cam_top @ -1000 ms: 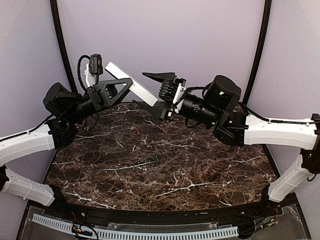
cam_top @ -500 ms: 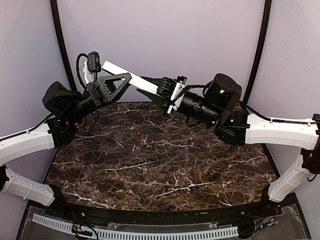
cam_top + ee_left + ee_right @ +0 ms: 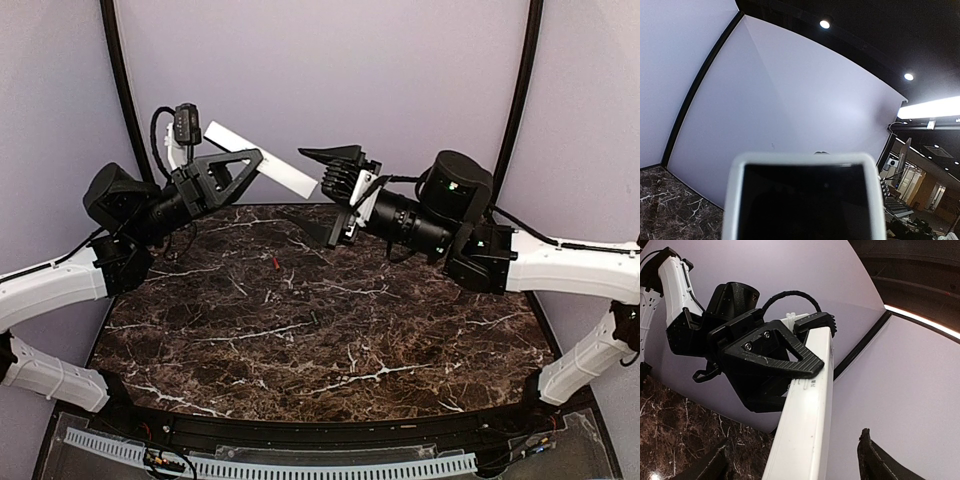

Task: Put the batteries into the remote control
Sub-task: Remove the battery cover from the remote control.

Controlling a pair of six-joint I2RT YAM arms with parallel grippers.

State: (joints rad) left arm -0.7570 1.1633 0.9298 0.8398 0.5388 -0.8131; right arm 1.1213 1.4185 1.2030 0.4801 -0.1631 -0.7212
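The remote control (image 3: 289,177) is hanging in the air over the far edge of the table (image 3: 420,340), toward 12 o'clock in the top view. It is slanting, with its upper end pointing to 10 o'clock and its lower end to 4 o'clock. The left hand (image 3: 250,160) is clamping it around the upper half, its dark triangular fingers (image 3: 771,356) pressing on both sides of the white bar. In the left wrist view, the end of the bar is filling the lower frame, showing a white rim around a dark interior.

The right hand (image 3: 300,182) is reaching in from 3 o'clock with its fingers spread wide. One is sitting above the lower end of the bar and one below, and neither is touching it in the right wrist view.

The red-orange battery (image 3: 275,262) is lying on the table, toward 11 o'clock from the middle and well apart from both hands. A small dark speck near the middle may be the dark battery (image 3: 313,320), but it is too small to be sure.
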